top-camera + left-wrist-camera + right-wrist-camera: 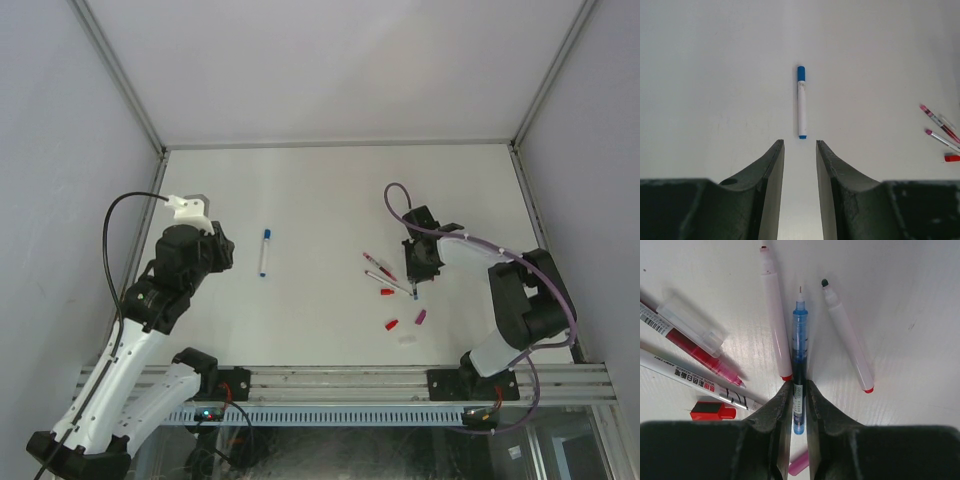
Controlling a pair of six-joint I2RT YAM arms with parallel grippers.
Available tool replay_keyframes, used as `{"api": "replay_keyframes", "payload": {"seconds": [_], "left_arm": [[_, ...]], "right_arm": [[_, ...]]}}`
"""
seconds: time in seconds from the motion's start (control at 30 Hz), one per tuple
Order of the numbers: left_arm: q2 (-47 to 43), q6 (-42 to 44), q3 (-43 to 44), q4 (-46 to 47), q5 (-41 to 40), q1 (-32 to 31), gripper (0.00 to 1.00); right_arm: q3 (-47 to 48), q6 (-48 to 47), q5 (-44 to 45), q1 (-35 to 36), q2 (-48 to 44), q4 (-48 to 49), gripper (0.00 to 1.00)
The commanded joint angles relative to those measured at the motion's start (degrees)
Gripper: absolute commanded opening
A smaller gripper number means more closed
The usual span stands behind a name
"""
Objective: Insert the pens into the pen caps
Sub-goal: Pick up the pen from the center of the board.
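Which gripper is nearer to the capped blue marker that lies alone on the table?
Left. The left gripper is open just short of the blue marker, pointing at it. The right gripper is far to its right, closed around a thin blue pen.

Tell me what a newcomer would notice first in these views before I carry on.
The right gripper pinches a blue pen amid scattered pens and caps on the right side of the table, with a white marker close on each side. Apart to the left, a lone blue marker lies just ahead of the open left gripper.
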Motion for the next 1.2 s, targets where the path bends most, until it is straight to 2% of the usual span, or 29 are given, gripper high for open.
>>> {"api": "replay_keyframes", "payload": {"seconds": [0.0, 0.3, 0.57, 0.97, 1.17], "left_arm": [[0.0, 1.28, -0.08, 1.47, 1.16, 0.51, 0.36], [-0.41, 1.28, -0.19, 1.41, 1.31, 0.86, 0.36], [-0.56, 1.3, -0.1, 1.16, 0.93, 1.0, 0.36], [-0.45, 0.64, -0.04, 0.64, 1.41, 1.61, 0.38], [-1.45, -2.17, -1.25, 2.26, 3.15, 1.89, 0.45]], "right_arm": [[1.87, 0.18, 1.12, 0.66, 1.01, -0.05, 0.14], [2.23, 0.13, 0.92, 0.81, 2.35, -0.6, 0.17], [2.24, -0.06, 0.94, 0.75, 1.91, -1.1, 0.1], [2.28, -0.49, 1.12, 0.78, -4.63, -4.16, 0.07], [2.19, -0.3, 0.91, 1.71, -10.06, -6.02, 0.06]]}}
